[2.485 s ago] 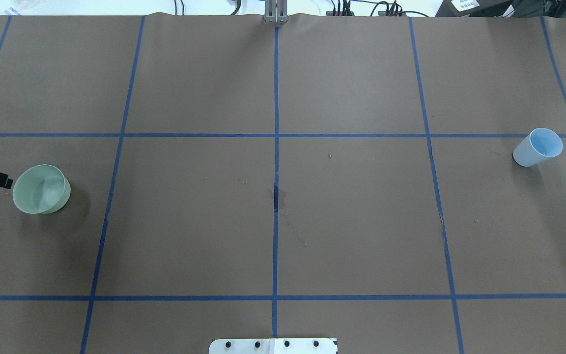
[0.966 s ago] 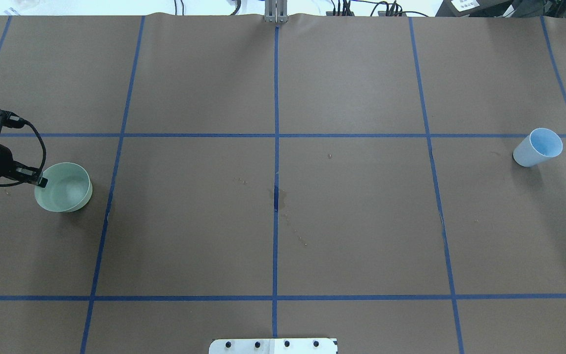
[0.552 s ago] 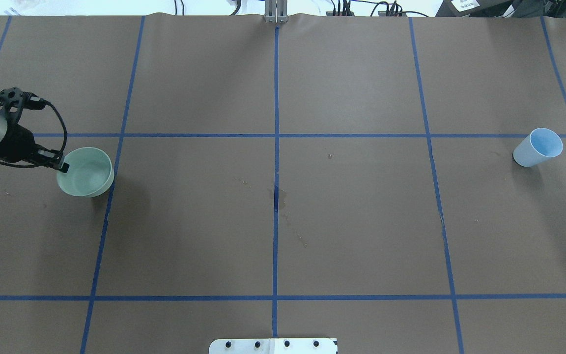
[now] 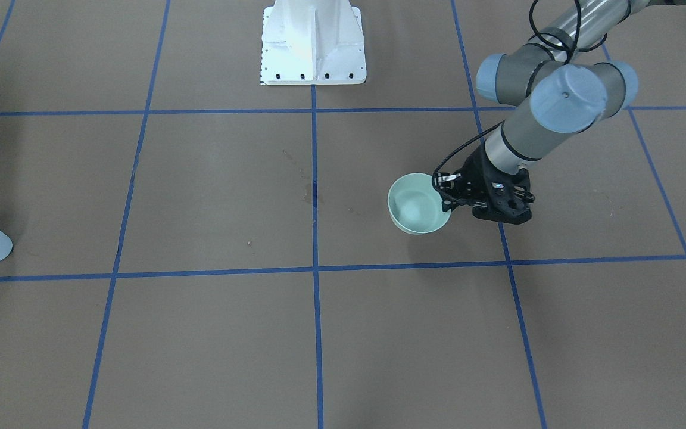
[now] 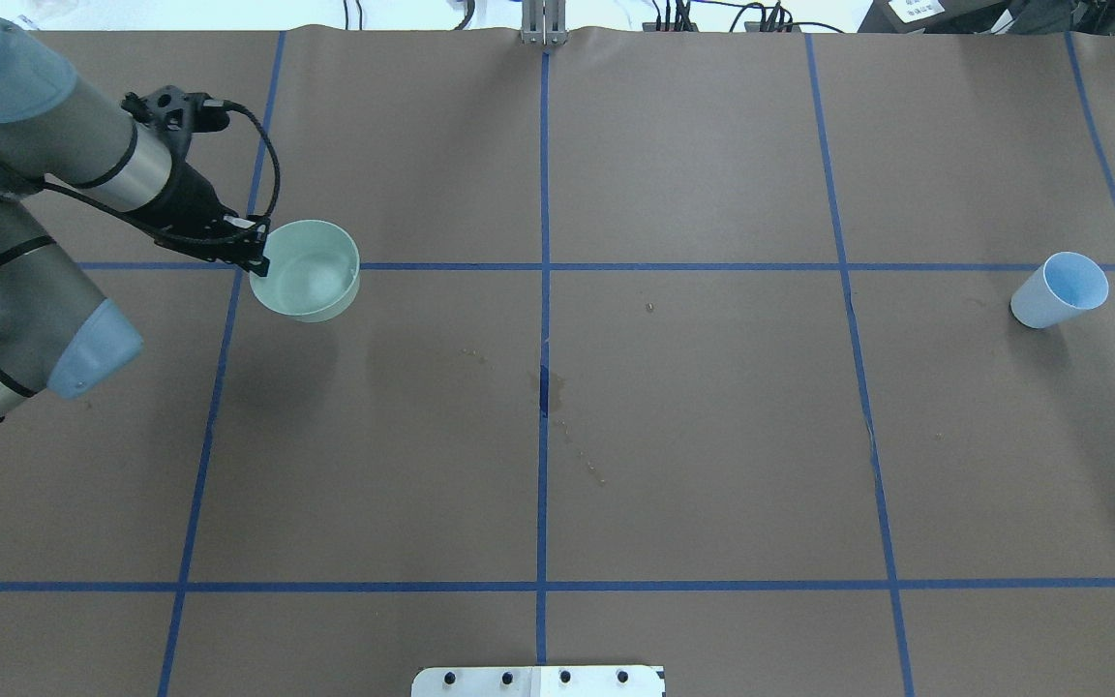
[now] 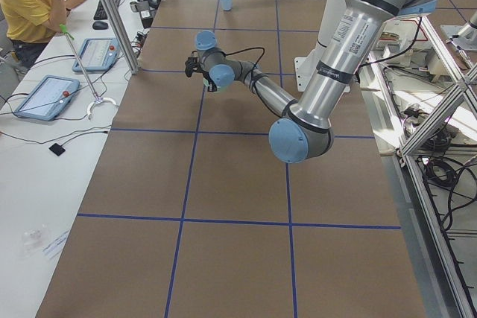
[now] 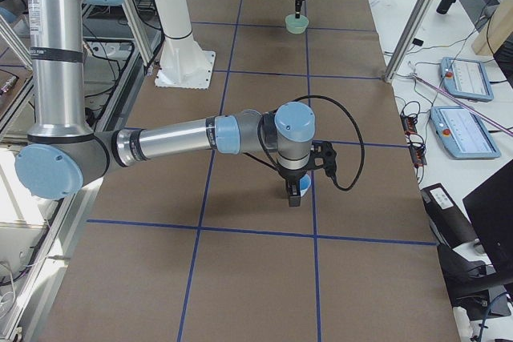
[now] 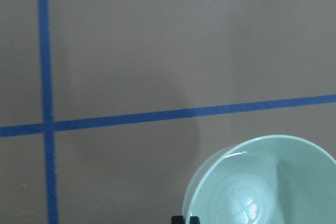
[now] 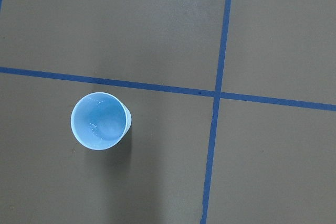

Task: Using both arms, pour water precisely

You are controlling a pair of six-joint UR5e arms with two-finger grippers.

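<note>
The left arm (image 5: 83, 145) reaches in over the table (image 5: 712, 436), its jaws pinching the near rim of the pale green bowl (image 5: 306, 284). The bowl is held level and clear of the surface, its shadow lying apart from it. The water (image 8: 245, 206) sits in the bottom of that bowl and shows only as a few glints in the left wrist view. Well apart, at the table's other end, the pale blue cup (image 5: 1059, 288) stands upright on the brown cover. Between bowl and cup run the blue tape lines (image 5: 542, 194), and on the centre line there is a dark damp patch (image 5: 546, 387) with some droplets beside it. The front-facing view adds the white pedestal (image 4: 313, 42) behind all this. From the left end the arm's own wrist hides the bowl. That view also takes in a person in a yellow shirt (image 6: 33, 1) seated at a white side table (image 6: 30, 199) with touch panels (image 6: 46, 96). Only the right-end view shows the right arm (image 7: 168, 140), its wrist turned down over the cup and partly covering it. From there I cannot tell how its jaws stand. Its wrist camera looks straight down into the cup, and I cannot tell whether the cup holds any water.
</note>
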